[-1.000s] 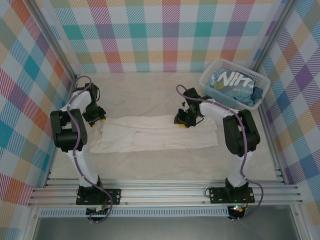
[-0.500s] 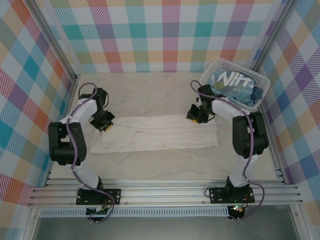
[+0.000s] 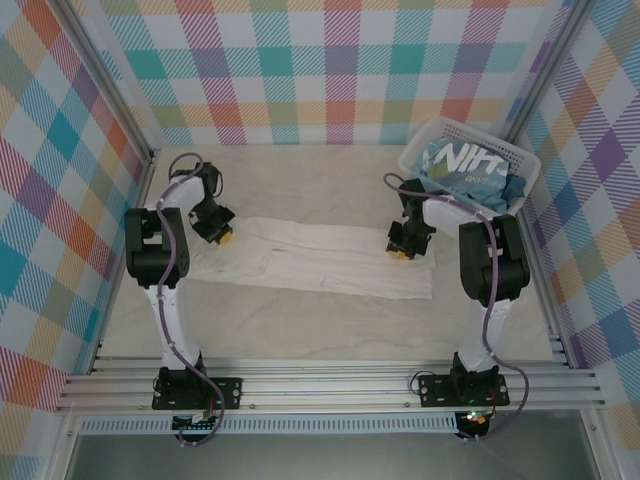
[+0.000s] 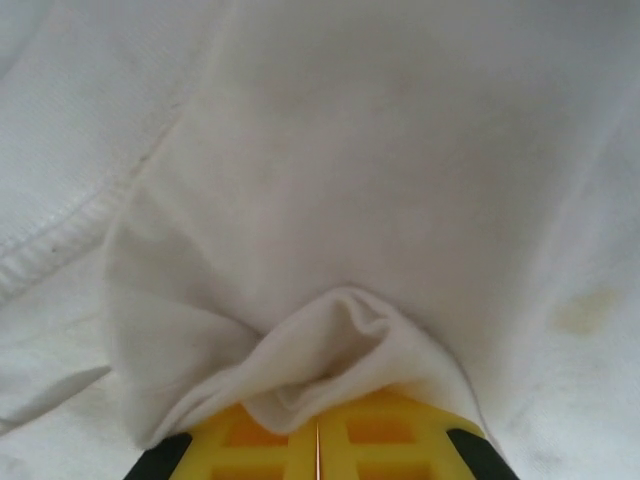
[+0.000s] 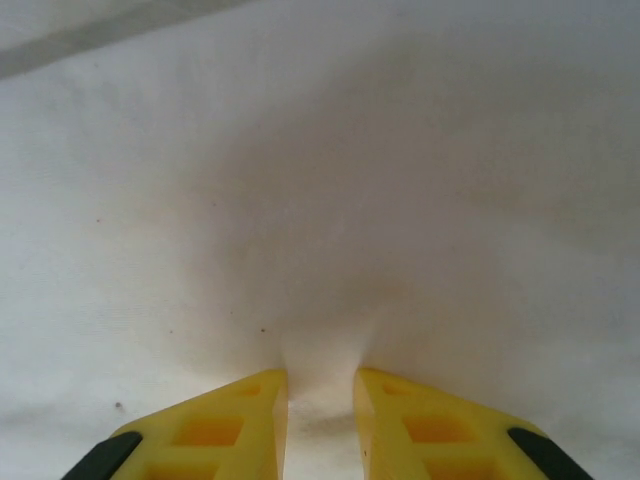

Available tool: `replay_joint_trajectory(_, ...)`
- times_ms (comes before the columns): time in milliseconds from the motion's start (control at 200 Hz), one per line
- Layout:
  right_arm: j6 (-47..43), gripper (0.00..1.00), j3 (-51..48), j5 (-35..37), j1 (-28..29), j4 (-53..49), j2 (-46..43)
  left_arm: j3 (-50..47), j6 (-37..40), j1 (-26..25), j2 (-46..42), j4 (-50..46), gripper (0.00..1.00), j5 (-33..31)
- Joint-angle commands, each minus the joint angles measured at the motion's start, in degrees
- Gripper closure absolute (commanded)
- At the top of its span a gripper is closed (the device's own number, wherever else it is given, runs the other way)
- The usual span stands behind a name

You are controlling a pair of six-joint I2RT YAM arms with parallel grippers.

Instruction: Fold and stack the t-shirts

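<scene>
The cream-white t-shirt (image 3: 320, 262) lies on the table as a long folded strip, slanting slightly from back left to near right. My left gripper (image 3: 222, 236) is at its left end. In the left wrist view the gripper (image 4: 318, 425) is shut, with a bunched fold of the shirt (image 4: 330, 340) pinched between its yellow fingers. My right gripper (image 3: 402, 250) is on the strip's right end. In the right wrist view it (image 5: 320, 385) is part open over the shirt (image 5: 320, 180), holding nothing. The light blue t-shirt (image 3: 465, 165) with white lettering lies crumpled in the basket.
The white slatted basket (image 3: 490, 138) stands at the back right corner, close behind the right arm. Checkered walls close in the back and both sides. The table's cream cover (image 3: 320, 330) is bare in front of the shirt, up to the metal rails (image 3: 320, 385).
The right gripper has travelled right along the strip to its right end. The left gripper has shifted slightly right and back. The shirt is now slanted.
</scene>
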Motion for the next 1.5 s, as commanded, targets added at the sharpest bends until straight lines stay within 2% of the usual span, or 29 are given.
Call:
replay_joint_trajectory(0, 8.0, 0.74, -5.2, 1.5, 1.0, -4.0, -1.9, 8.6, 0.6, -0.8, 7.5, 5.2, 0.92, 2.9)
replay_joint_trajectory(115, 17.8, 0.73, -12.4, -3.9, 3.5, -0.1, -5.5, 22.4, -0.8, -2.9, 15.8, 8.0, 0.89, 8.9)
replay_joint_trajectory(230, 29.6, 0.73, -17.7, -7.8, 10.0, 3.9, -8.4, 39.2, -4.4, -5.4, 26.2, 11.3, 0.86, 17.9)
replay_joint_trajectory(340, 38.2, 0.73, -18.2, -11.6, 16.9, 8.0, -9.0, 57.9, -7.8, -6.5, 35.2, 10.0, 0.8, 20.4)
replay_joint_trajectory(430, 38.2, 0.73, -13.5, -12.2, 19.7, 4.9, -8.4, 61.1, -10.1, -6.5, 33.9, 13.2, 0.72, 19.7)
replay_joint_trajectory(505, 35.2, 0.72, -9.1, -9.2, 19.9, 0.3, -10.2, 60.5, -9.0, -6.5, 29.5, 12.0, 0.69, 17.4)
replay_joint_trajectory(620, 26.0, 0.68, -2.3, -4.5, 18.7, -2.1, -11.5, 55.0, -5.5, -6.9, 19.6, 3.1, 0.68, 10.6)
replay_joint_trajectory(690, 18.5, 0.67, 1.9, -5.5, 18.2, 0.6, -9.5, 42.5, -5.6, -7.1, 11.0, 1.9, 0.68, 6.5)
replay_joint_trajectory(785, 6.8, 0.66, 10.2, -10.0, 17.9, 5.6, -1.9, 20.5, -11.1, -6.7, -0.4, 7.1, 0.71, 6.1)
replay_joint_trajectory(850, 1.4, 0.67, 17.2, -13.1, 17.7, 6.3, 4.1, 11.0, -13.8, -6.3, -3.7, 9.8, 0.75, 6.3)
replay_joint_trajectory(930, -3.6, 0.68, 26.9, -16.6, 17.6, 6.7, 11.9, 3.9, -16.8, -5.6, -5.0, 12.7, 0.81, 7.0)
replay_joint_trajectory(1095, -6.6, 0.68, 42.3, -20.0, 16.8, 6.3, 23.5, -0.8, -19.6, -3.0, -2.3, 16.5, 0.85, 7.0)
replay_joint_trajectory(1250, -5.4, 0.68, 51.8, -20.4, 16.0, 4.3, 31.1, 2.5, -19.7, -2.5, 3.1, 19.0, 0.86, 9.2)
replay_joint_trajectory(1380, -1.4, 0.69, 55.6, -19.5, 14.9, 0.6, 35.9, 4.8, -20.5, -3.0, 6.8, 20.1, 0.86, 10.8)
replay_joint_trajectory(1495, 2.2, 0.69, 53.9, -17.6, 13.9, -0.8, 36.4, 6.1, -21.3, -3.9, 9.6, 23.1, 0.86, 12.9)
